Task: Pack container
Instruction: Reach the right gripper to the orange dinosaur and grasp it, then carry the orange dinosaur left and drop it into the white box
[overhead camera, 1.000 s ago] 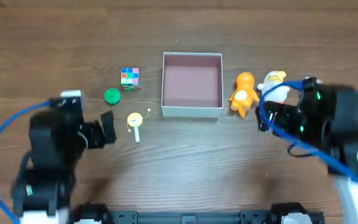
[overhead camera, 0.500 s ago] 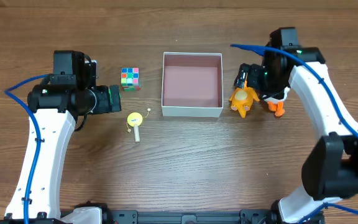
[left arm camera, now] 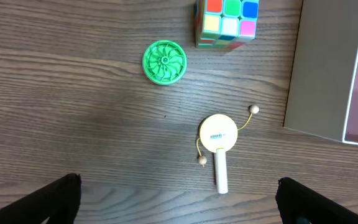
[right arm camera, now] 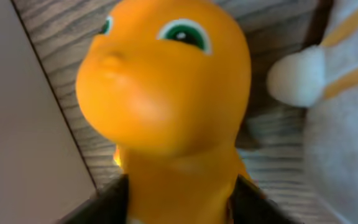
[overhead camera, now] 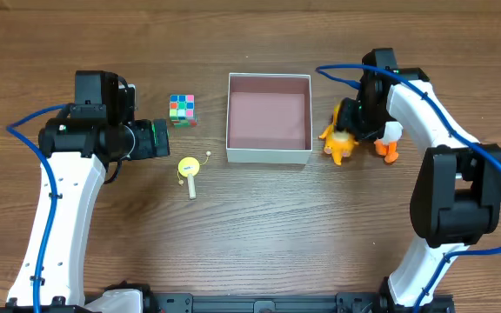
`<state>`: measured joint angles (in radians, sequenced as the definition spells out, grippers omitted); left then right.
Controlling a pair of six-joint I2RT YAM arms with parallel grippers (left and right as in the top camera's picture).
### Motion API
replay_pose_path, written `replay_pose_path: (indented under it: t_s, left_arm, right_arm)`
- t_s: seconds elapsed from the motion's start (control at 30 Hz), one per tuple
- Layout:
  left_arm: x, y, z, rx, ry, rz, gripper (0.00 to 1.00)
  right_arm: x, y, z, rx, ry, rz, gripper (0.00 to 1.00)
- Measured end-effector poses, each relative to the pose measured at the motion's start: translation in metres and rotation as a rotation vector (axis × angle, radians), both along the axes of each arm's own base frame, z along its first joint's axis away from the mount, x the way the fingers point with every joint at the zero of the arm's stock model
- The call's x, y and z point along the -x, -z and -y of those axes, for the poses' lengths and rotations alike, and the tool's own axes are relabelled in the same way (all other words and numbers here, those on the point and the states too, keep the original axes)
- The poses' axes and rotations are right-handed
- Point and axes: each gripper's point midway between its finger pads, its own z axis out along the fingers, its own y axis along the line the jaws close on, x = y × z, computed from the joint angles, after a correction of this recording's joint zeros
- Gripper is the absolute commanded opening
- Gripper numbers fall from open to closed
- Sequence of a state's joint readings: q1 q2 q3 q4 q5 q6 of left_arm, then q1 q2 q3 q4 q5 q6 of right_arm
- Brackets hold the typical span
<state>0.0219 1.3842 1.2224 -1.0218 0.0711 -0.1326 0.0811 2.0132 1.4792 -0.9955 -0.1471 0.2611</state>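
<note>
The container (overhead camera: 268, 156), a square white box with a pinkish-brown inside, stands at the table's middle and holds nothing. Just right of it is an orange dragon toy (overhead camera: 339, 146). My right gripper (overhead camera: 348, 122) is over this toy. In the right wrist view the orange toy (right arm camera: 166, 81) fills the frame, and the black fingers (right arm camera: 104, 202) press its body from both sides. My left gripper (overhead camera: 159, 139) hovers wide open left of the container, above the green disc.
A white toy with orange feet (overhead camera: 391, 135) stands just right of the orange one. Left of the container lie a colour cube (left arm camera: 229, 22), a green disc (left arm camera: 165, 61) and a yellow rattle drum (left arm camera: 219, 134).
My right arm has swung in over the orange toy and its fingers have narrowed onto the toy's body. The left arm has reached out over the green disc and now holds still.
</note>
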Motion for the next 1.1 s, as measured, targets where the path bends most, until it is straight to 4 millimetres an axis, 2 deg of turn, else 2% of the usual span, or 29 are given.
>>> replay_pose_path:
  t_s: [0.13, 0.2, 0.27, 0.3, 0.37, 0.4, 0.43, 0.47, 0.5, 0.53, 0.57, 0.6, 0.63, 0.67, 0.7, 0.73, 0.8, 0.83, 0.9, 1.03, 1.1]
  left_arm:
    - [0.000, 0.000, 0.000, 0.000, 0.000, 0.000, 1.00]
    - [0.000, 0.000, 0.000, 0.000, 0.000, 0.001, 1.00]
    - [0.000, 0.000, 0.000, 0.000, 0.000, 0.001, 1.00]
    - [0.000, 0.000, 0.000, 0.000, 0.000, 0.001, 1.00]
    - [0.000, 0.000, 0.000, 0.000, 0.000, 0.001, 1.00]
    - [0.000, 0.000, 0.000, 0.000, 0.000, 0.000, 1.00]
    - [0.000, 0.000, 0.000, 0.000, 0.000, 0.001, 1.00]
    - [0.000, 0.000, 0.000, 0.000, 0.000, 0.001, 1.00]
    - [0.000, 0.000, 0.000, 0.000, 0.000, 0.001, 1.00]
    - [0.000, 0.000, 0.000, 0.000, 0.000, 0.001, 1.00]
    - [0.000, 0.000, 0.000, 0.000, 0.000, 0.001, 1.00]
    - [0.000, 0.000, 0.000, 0.000, 0.000, 0.001, 1.00]
    - [0.000, 0.000, 0.000, 0.000, 0.000, 0.001, 1.00]
    - [0.000, 0.000, 0.000, 0.000, 0.000, 0.001, 1.00]
    - [0.000, 0.000, 0.000, 0.000, 0.000, 0.001, 1.00]
    - [0.000, 0.000, 0.000, 0.000, 0.000, 0.001, 1.00]
    - [0.000, 0.000, 0.000, 0.000, 0.000, 0.001, 1.00]
    - [0.000, 0.000, 0.000, 0.000, 0.000, 0.001, 1.00]
    - [0.000, 0.000, 0.000, 0.000, 0.000, 0.001, 1.00]
    - [0.000, 0.000, 0.000, 0.000, 0.000, 0.001, 1.00]
    - [0.000, 0.000, 0.000, 0.000, 0.000, 0.001, 1.00]
  right_arm:
    - [0.007, 0.001, 0.006, 0.032, 0.001, -0.030, 0.05]
    - [0.012, -0.010, 0.008, 0.047, 0.005, -0.045, 0.04]
    - [0.011, -0.036, 0.008, 0.050, 0.008, -0.013, 0.04]
    - [0.003, -0.075, 0.001, 0.038, 0.013, 0.073, 0.04]
    - [-0.006, -0.136, -0.016, 0.007, -0.012, 0.233, 0.04]
    - [-0.003, -0.185, -0.041, -0.038, -0.052, 0.366, 0.04]
    - [0.003, -0.213, -0.059, -0.073, -0.085, 0.440, 0.04]
    - [0.007, -0.233, -0.082, -0.110, -0.122, 0.505, 0.04]
    - [0.010, -0.244, -0.105, -0.145, -0.158, 0.547, 0.04]
    - [0.011, -0.246, -0.130, -0.175, -0.188, 0.573, 0.04]
    - [0.008, -0.243, -0.145, -0.186, -0.196, 0.586, 0.04]
    - [0.006, -0.231, -0.162, -0.185, -0.200, 0.576, 0.04]
    - [0.000, -0.210, -0.176, -0.169, -0.196, 0.546, 0.04]
    - [-0.004, -0.195, -0.181, -0.157, -0.177, 0.521, 0.04]
    - [-0.011, -0.148, -0.191, -0.118, -0.176, 0.435, 0.04]
    - [-0.015, -0.120, -0.194, -0.095, -0.161, 0.384, 0.04]
    - [-0.017, -0.065, -0.197, -0.057, -0.144, 0.273, 0.15]
    - [-0.016, -0.050, -0.198, -0.054, -0.140, 0.243, 0.19]
    - [-0.015, -0.030, -0.205, -0.062, -0.141, 0.205, 0.27]
    - [-0.013, -0.031, -0.218, -0.097, -0.185, 0.220, 0.32]
    - [-0.011, -0.031, -0.222, -0.103, -0.206, 0.220, 0.43]
